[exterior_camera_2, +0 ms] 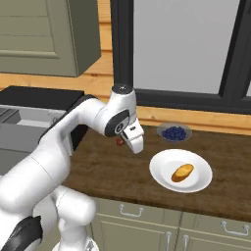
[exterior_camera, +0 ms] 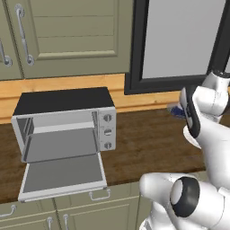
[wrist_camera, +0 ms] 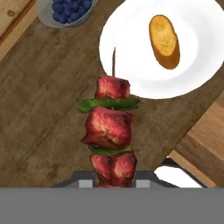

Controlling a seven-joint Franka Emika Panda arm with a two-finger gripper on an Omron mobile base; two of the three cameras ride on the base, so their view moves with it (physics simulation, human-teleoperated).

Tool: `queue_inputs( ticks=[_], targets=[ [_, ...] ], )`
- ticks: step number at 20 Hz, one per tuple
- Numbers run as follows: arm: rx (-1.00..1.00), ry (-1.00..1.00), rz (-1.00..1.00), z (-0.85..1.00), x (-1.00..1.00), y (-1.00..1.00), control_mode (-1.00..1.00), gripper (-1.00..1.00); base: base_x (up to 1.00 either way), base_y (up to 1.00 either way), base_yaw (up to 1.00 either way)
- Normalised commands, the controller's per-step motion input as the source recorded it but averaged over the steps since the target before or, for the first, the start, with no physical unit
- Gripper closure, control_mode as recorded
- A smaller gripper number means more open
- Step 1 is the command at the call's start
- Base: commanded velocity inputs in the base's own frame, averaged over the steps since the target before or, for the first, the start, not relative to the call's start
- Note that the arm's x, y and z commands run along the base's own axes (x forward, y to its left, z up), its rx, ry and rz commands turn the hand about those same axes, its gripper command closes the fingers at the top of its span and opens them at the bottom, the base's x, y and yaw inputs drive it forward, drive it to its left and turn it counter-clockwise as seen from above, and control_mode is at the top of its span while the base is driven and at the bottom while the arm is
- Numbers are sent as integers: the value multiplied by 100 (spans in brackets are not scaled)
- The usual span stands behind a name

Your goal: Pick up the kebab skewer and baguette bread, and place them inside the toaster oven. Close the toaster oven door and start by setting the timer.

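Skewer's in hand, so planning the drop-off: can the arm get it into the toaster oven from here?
Probably yes: the toaster oven door lies dropped open, its cavity bare, while the gripper is shut on the kebab skewer above the counter.

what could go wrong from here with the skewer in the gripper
The gripper is shut on just the bottom end of the skewer, so its long free length could swing or slip out on the way. The toaster oven stands well off to the side across the counter, a wide carry. Its door lies dropped open in front; a low approach might knock it.

Glossy white rounded arm (exterior_camera_2: 73,127) segments with dark grey joint bands.
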Motion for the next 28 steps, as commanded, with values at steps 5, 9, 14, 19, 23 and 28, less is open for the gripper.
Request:
queue_inputs(
  ticks=[5, 9, 14, 19, 23, 28],
  targets=[
    [-10, 0, 3, 39, -37, 100, -100, 100, 0, 0, 0],
    [-7, 0, 7, 21, -34, 100, -100, 100, 0, 0, 0],
    [-2, 0, 16, 14, -39, 100, -100, 100, 0, 0, 0],
    [-1, 0, 30, 15, -24, 100, -100, 100, 0, 0, 0],
    [0, 2, 35, 0, 2, 100, -100, 100, 0, 0, 0],
    [0, 1, 35, 0, 3, 100, -100, 100, 0, 0, 0]
  ],
)
